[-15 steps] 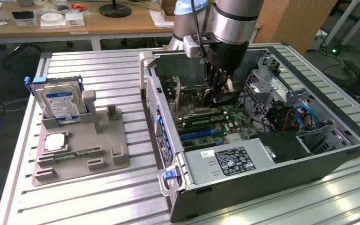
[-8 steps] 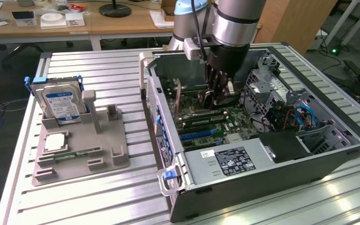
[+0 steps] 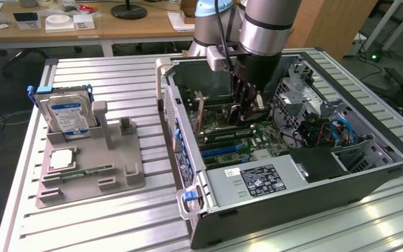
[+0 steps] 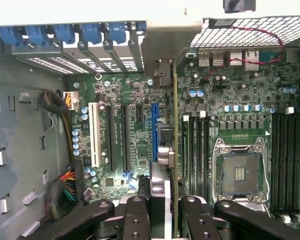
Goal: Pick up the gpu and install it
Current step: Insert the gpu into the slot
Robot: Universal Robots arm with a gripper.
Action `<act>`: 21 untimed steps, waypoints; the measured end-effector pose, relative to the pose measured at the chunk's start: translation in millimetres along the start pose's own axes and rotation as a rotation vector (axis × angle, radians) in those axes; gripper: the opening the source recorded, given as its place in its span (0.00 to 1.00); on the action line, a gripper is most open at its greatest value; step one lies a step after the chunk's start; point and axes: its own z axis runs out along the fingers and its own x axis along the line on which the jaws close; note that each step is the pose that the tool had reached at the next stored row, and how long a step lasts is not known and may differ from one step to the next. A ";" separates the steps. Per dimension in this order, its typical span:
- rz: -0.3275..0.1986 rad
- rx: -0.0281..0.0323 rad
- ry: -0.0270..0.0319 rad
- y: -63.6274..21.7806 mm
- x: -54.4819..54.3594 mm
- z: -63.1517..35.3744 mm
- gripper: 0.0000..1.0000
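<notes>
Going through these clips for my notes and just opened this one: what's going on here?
The robot arm's gripper is down inside the open computer case, shut on a graphics card held edge-on above the motherboard, next to the blue slot. Whether the card is seated cannot be told. Outside the case, a hard drive stands in the grey tray on the exterior view's left.

End effector (image 3: 249, 107) hangs inside the open computer case (image 3: 272, 205), above the motherboard (image 3: 243, 142)
</notes>
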 end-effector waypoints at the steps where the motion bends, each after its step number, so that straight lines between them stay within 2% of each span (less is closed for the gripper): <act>1: 0.000 0.0001 -0.0001 0.0 0.3 0.3 0.28; 6: 0.000 0.0001 0.0020 0.3 0.7 3.1 0.28; 12: 0.000 0.0002 0.0018 1.6 0.6 13.2 0.28; 21: 0.000 0.0001 0.0020 5.1 1.8 18.7 0.28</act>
